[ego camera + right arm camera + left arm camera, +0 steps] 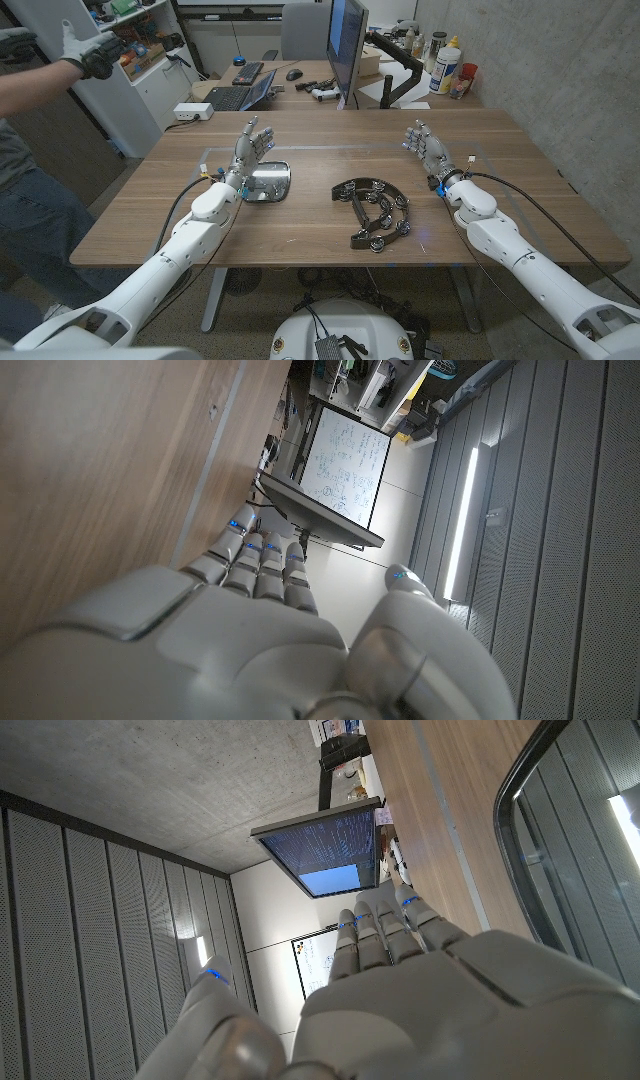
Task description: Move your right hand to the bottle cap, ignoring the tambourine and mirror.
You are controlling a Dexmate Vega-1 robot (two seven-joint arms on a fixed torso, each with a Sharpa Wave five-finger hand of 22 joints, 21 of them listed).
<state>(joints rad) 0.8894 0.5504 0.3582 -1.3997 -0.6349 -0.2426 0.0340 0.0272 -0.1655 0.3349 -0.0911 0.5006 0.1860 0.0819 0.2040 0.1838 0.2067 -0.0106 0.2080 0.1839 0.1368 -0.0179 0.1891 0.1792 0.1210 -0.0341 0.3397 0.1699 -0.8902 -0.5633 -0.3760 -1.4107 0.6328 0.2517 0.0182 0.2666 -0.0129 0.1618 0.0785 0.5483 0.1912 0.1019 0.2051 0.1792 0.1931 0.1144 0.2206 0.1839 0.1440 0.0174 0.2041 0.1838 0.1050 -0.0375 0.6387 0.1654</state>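
Both hands, left hand [252, 148] and right hand [424, 146], hold nothing, fingers apart, with the tambourine [375, 212] and mirror [268, 183] between them on the table [330, 150].

Both arms are reaching in from the table's near corners, forearms lying low over the wood. The left hand [254, 143] is standing on edge near the left side, fingers apart and holding nothing. The right hand [426, 146] is standing likewise toward the right edge, fingers spread, empty
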